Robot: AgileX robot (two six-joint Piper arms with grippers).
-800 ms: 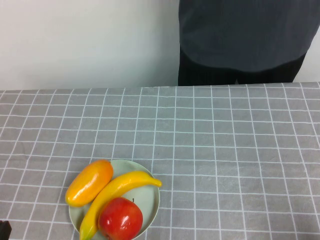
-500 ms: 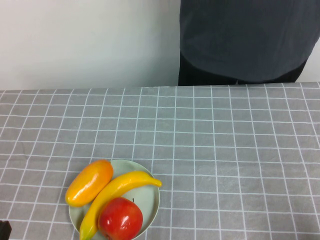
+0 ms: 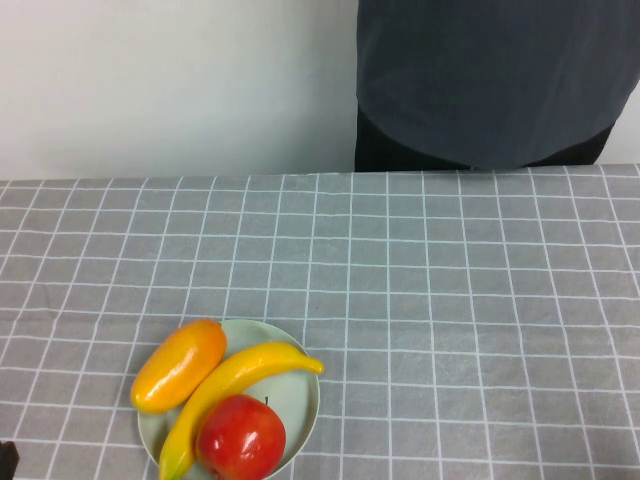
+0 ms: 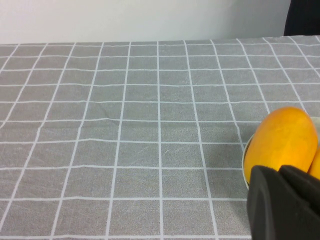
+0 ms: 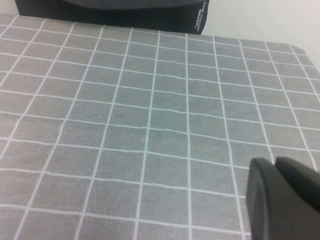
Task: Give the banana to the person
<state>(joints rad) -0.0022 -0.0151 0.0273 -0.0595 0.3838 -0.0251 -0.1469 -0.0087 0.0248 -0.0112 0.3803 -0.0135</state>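
Yellow and glossy, the banana [image 3: 232,384] lies across a pale green plate [image 3: 300,400] at the near left of the counter [image 3: 450,330], which wears a grey cloth with a white grid. A plump orange-yellow fruit [image 3: 179,365] sits touching its left side and a red apple [image 3: 240,438] its near side. The person [image 3: 490,80] stands at the far edge, right of centre. The left pincer [image 4: 282,205] hovers low just beside the plate, the right pincer [image 5: 282,200] over bare cloth; both are closed
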